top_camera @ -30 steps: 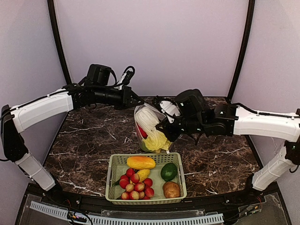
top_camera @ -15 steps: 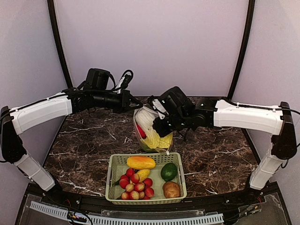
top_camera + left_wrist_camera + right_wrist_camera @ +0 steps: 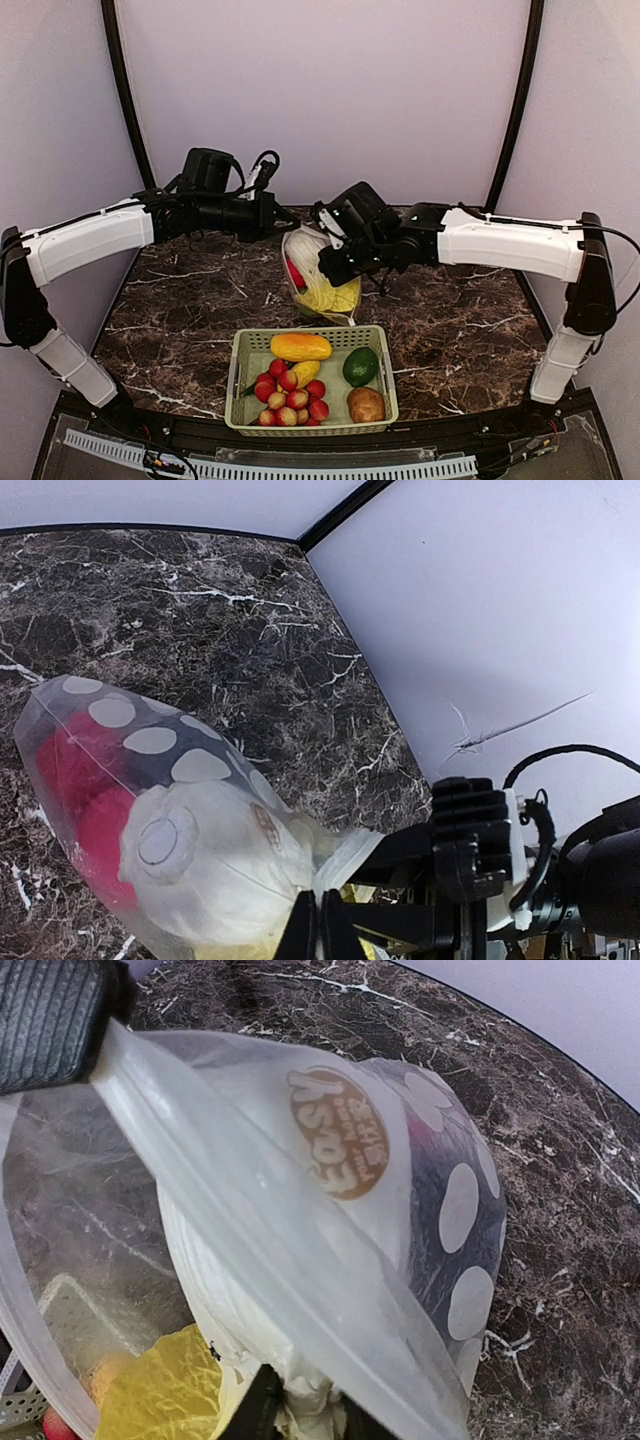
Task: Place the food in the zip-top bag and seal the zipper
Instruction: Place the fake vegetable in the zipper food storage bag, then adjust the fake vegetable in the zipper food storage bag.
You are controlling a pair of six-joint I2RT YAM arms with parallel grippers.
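The zip-top bag [image 3: 305, 262] [image 3: 150, 742] [image 3: 450, 1200], clear with white dots, hangs above the marble table behind the basket. My left gripper [image 3: 288, 222] [image 3: 320, 925] is shut on its mouth edge, by the zipper [image 3: 345, 865] [image 3: 250, 1210]. Inside the bag are red food [image 3: 294, 275] [image 3: 80, 780] and the pale napa cabbage [image 3: 330, 297] [image 3: 220, 870] [image 3: 160, 1400], its yellow leaves at the mouth. My right gripper [image 3: 335, 268] [image 3: 305, 1415] sits at the bag's mouth, fingers pinched on the cabbage's white part.
A pale green slotted basket [image 3: 240, 345] stands at the near edge, just in front of the bag. It holds a yellow-orange fruit [image 3: 300, 346], an avocado [image 3: 360, 366], a potato [image 3: 366, 404] and several small red fruits [image 3: 290, 395]. Black frame posts rise at the back corners.
My right arm has swung left and back, pushing the cabbage farther into the bag. The bag has lifted slightly away from the basket. The left gripper keeps its hold.
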